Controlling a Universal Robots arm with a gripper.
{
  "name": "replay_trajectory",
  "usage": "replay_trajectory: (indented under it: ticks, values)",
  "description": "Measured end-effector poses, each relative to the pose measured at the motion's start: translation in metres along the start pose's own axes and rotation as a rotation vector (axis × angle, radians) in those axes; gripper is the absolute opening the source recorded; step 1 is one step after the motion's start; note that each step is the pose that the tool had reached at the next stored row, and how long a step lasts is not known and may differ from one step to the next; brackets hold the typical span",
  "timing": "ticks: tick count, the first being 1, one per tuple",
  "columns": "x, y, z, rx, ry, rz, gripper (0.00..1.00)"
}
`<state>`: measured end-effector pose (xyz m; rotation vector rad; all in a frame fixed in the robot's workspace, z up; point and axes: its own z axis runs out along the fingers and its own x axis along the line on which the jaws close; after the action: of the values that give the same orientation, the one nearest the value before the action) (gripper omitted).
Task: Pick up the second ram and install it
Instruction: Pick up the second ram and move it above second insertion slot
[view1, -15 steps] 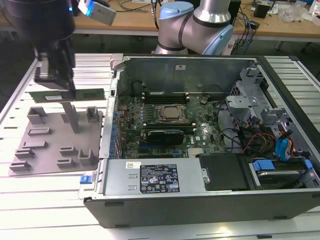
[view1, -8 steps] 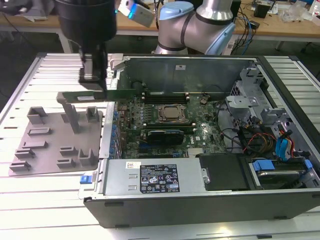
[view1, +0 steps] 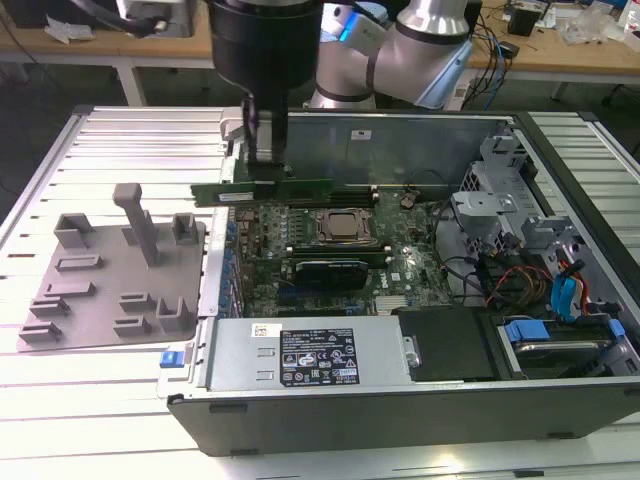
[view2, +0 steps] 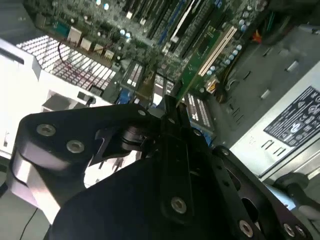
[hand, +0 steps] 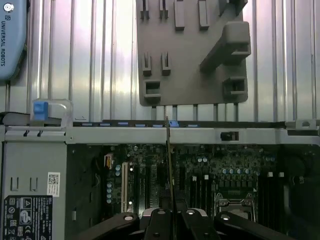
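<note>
The gripper (view1: 265, 165) is reaching down from the arm into the open computer case (view1: 400, 130) and is pinching the second ram (view1: 262, 190) by its upper edge, with the fingers pressing in on its two flat faces. In the exterior view the green stick is hanging level and lengthwise over the motherboard (view1: 300, 250), along the side of the CPU socket (view1: 345, 228) that is facing away from the power supply (view1: 310, 355). Its end toward the exterior view's left is reaching out past the case wall. Whether its lower edge is touching a slot, I cannot tell. In the first wrist view the second ram (hand: 168, 165) is showing edge-on as a thin line running out from the gripper (hand: 170, 212) across the motherboard (hand: 210, 170). The grey holder tray (view1: 100, 290) is lying on the slatted white counter (view1: 120, 150) just beside the case, on the exterior view's left, well apart from the stick.
</note>
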<state>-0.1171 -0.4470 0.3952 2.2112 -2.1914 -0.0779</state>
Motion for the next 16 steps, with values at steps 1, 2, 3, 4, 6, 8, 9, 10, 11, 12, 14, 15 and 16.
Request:
replay_trajectory:
  ticks: [1, 2, 3, 4, 6, 8, 9, 10, 11, 12, 14, 15, 16]
  values:
    - [-0.0005, -0.0053, 0.0004, -0.0002, -0.0001, 0.003, 0.11]
    - [-0.0009, -0.0077, 0.0009, 0.0000, -0.0004, 0.008, 0.11]
    - [-0.0011, -0.0091, 0.0012, 0.0000, -0.0007, 0.012, 0.11]
    - [-0.0014, -0.0111, 0.0019, 0.0001, -0.0011, 0.022, 0.11]
    - [-0.0022, -0.0173, 0.0031, 0.0002, -0.0037, 0.037, 0.11]
    - [-0.0028, -0.0232, 0.0037, 0.0005, -0.0117, 0.050, 0.11]
    - [-0.0030, -0.0248, 0.0039, 0.0006, -0.0143, 0.054, 0.11]
    - [-0.0032, -0.0263, 0.0041, 0.0006, -0.0160, 0.057, 0.11]
    - [-0.0034, -0.0279, 0.0043, 0.0007, -0.0168, 0.059, 0.11]
    - [-0.0037, -0.0296, 0.0046, 0.0006, -0.0173, 0.061, 0.11]
    - [-0.0049, -0.0356, 0.0062, -0.0001, -0.0177, 0.067, 0.11]
    - [-0.0064, -0.0430, 0.0088, -0.0022, -0.0177, 0.070, 0.11]
    - [-0.0079, -0.0498, 0.0121, -0.0052, -0.0178, 0.073, 0.11]
